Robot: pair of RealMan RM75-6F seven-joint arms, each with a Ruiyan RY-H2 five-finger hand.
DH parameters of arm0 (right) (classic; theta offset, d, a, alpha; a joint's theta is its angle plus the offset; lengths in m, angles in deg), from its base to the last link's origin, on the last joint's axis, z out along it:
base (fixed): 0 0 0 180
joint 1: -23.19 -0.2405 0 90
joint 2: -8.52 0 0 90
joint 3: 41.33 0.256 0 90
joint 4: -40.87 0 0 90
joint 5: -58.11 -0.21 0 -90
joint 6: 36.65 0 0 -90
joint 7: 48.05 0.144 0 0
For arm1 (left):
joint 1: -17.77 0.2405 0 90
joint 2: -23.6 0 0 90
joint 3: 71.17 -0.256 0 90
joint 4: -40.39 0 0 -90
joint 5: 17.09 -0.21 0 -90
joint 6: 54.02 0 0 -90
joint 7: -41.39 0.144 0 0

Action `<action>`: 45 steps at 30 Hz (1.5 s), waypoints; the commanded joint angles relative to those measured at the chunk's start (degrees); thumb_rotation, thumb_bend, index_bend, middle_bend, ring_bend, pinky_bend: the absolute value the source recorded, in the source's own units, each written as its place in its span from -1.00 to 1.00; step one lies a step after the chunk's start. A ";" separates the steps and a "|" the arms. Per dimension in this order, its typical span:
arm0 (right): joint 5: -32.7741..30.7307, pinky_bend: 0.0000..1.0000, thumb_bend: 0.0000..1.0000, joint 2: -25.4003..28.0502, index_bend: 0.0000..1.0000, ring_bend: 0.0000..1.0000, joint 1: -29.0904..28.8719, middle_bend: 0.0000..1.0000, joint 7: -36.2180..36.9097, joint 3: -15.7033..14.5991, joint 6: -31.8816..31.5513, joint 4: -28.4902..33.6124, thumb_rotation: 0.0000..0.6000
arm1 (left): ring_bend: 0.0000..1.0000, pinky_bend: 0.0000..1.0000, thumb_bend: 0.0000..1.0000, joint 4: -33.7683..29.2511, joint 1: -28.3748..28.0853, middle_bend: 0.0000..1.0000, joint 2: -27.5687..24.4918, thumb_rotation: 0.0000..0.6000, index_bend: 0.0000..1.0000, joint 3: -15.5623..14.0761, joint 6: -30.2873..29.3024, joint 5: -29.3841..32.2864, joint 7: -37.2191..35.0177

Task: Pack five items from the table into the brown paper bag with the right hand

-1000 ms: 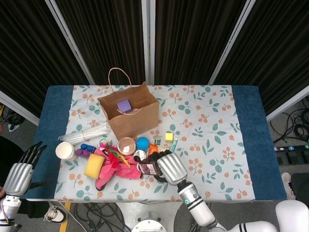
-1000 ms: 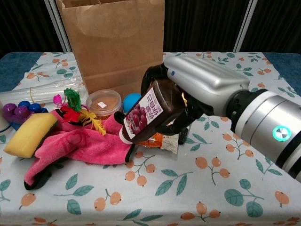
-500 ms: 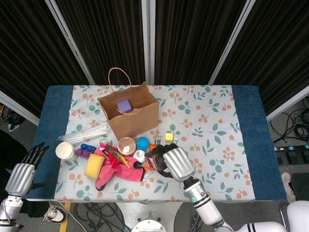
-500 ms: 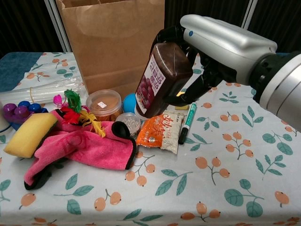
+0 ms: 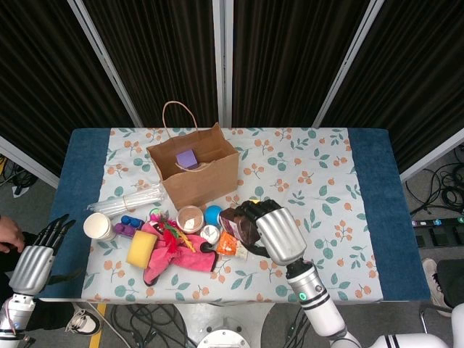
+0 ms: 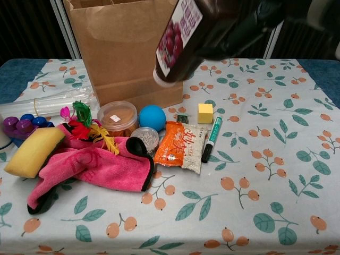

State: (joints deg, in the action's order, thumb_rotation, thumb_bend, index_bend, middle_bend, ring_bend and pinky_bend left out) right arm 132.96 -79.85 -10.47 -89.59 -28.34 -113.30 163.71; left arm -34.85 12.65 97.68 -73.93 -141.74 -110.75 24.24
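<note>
Lifted clear of the clutter within a second, the dark sauce bottle (image 6: 183,32) had risen from just above the pink cloth (image 6: 98,164) to the top of the chest view, carried by the right hand (image 5: 272,228), whose fingers were wrapped around its body. From the head camera the bottle (image 5: 235,221) hung over the small items just in front of the brown paper bag (image 5: 196,170), not yet above its mouth. Doing this step well would likely mean raising the bottle above the bag's rim and loop handle, carrying it back over the opening, and letting go only once it sat low inside, so the light bag was not tipped. On the table below lay the yellow sponge (image 6: 32,151), an orange snack packet (image 6: 180,146), a green marker (image 6: 211,138), a blue ball (image 6: 152,117) and a yellow cube (image 6: 205,112). At the near left edge the left hand (image 5: 32,261) rested beside the table, its fingers straight and slightly apart, holding nothing. Inside the bag a purple block (image 5: 186,159) showed; what else lay there was hidden. The right hand was cropped and blurred in the chest view, so its grip there could not be made out.
</note>
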 commanded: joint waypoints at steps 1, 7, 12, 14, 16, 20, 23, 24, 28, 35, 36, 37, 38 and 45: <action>0.15 -0.18 -0.31 3.33 0.24 -0.13 -0.64 0.10 -2.60 4.23 -1.73 4.76 1.00 | -0.87 -0.68 -0.89 -0.11 -0.11 -0.80 0.04 1.00 -0.78 -0.06 0.02 -0.19 0.01; -2.42 -0.18 -0.31 7.02 0.24 -0.13 -2.71 0.10 -6.35 10.87 -3.03 10.99 1.00 | -0.88 -0.68 -0.89 -0.55 -0.49 -0.80 -0.11 1.00 -0.78 -0.01 0.23 -0.45 0.20; -6.17 -0.18 -0.31 8.45 0.24 -0.13 -5.88 0.10 -8.40 16.12 -3.23 12.15 1.00 | -0.87 -0.68 -0.89 -0.73 -0.81 -0.80 -0.23 1.00 -0.78 0.07 0.47 -0.52 0.30; -9.61 -0.18 -0.31 8.58 0.24 -0.13 -8.01 0.10 -9.54 18.67 -3.13 11.74 1.00 | -0.88 -0.68 -0.89 -0.88 -1.02 -0.80 -0.35 1.00 -0.78 0.15 0.58 -0.60 0.41; -13.05 -0.18 -0.31 8.15 0.24 -0.13 -10.74 0.10 -10.49 21.05 -2.82 9.89 1.00 | -0.88 -0.68 -0.89 -1.09 -1.15 -0.80 -0.54 1.00 -0.78 0.22 0.66 -0.56 0.49; -20.91 -0.18 -0.31 6.21 0.24 -0.13 -16.77 0.10 -12.22 24.47 -1.95 4.31 1.00 | -0.88 -0.68 -0.89 -1.39 -1.35 -0.80 -0.96 1.00 -0.78 0.40 0.77 -0.41 0.55; -26.06 -0.18 -0.31 3.92 0.24 -0.13 -21.45 0.10 -12.85 26.12 -1.62 -0.77 1.00 | -0.88 -0.68 -0.89 -1.50 -1.37 -0.80 -1.10 1.00 -0.78 0.59 0.80 -0.05 0.44; -27.22 -0.18 -0.31 3.17 0.24 -0.13 -22.70 0.10 -12.78 26.41 -1.57 -2.25 1.00 | -0.87 -0.68 -0.89 -1.50 -1.36 -0.80 -1.12 1.00 -0.78 0.64 0.81 0.07 0.38; -30.45 -0.18 -0.31 0.16 0.24 -0.13 -27.59 0.10 -12.01 26.58 -1.18 -8.18 1.00 | -0.87 -0.68 -0.89 -1.29 -1.35 -0.80 -1.22 1.00 -0.78 0.79 1.10 0.63 0.02; -37.25 -0.18 -0.31 -3.71 0.24 -0.13 -33.49 0.10 -11.02 27.07 -0.91 -15.51 1.00 | -0.88 -0.68 -0.89 -1.01 -1.70 -0.80 -1.39 1.00 -0.78 1.31 1.49 1.27 -0.57; -38.39 -0.18 -0.30 -4.13 0.24 -0.13 -34.19 0.10 -11.06 27.20 -0.93 -16.29 1.00 | -0.88 -0.68 -0.89 -0.99 -1.72 -0.80 -1.37 1.00 -0.78 1.34 1.52 1.31 -0.66; -39.87 -0.18 -0.30 -4.69 0.24 -0.13 -35.09 0.10 -11.14 27.34 -0.96 -17.29 1.00 | -0.88 -0.68 -0.89 -0.94 -1.75 -0.80 -1.34 1.00 -0.78 1.35 1.52 1.30 -0.71; -41.07 -0.18 -0.31 -5.09 0.24 -0.13 -35.74 0.10 -11.19 27.47 -0.98 -17.99 1.00 | -0.88 -0.68 -0.89 -0.90 -1.77 -0.80 -1.32 1.00 -0.78 1.34 1.51 1.26 -0.73; -47.97 -0.18 -0.30 -7.38 0.24 -0.13 -39.93 0.10 -12.16 27.83 -2.17 -22.06 1.00 | -0.87 -0.68 -0.89 -0.77 -1.70 -0.80 -1.28 1.00 -0.78 1.44 1.10 1.24 -1.06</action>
State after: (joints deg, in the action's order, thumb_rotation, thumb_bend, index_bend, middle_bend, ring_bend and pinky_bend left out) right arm 85.90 -86.53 -49.52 -101.42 -0.54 -115.06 142.55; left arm -35.62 10.94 96.41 -72.51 -140.62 -109.53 23.21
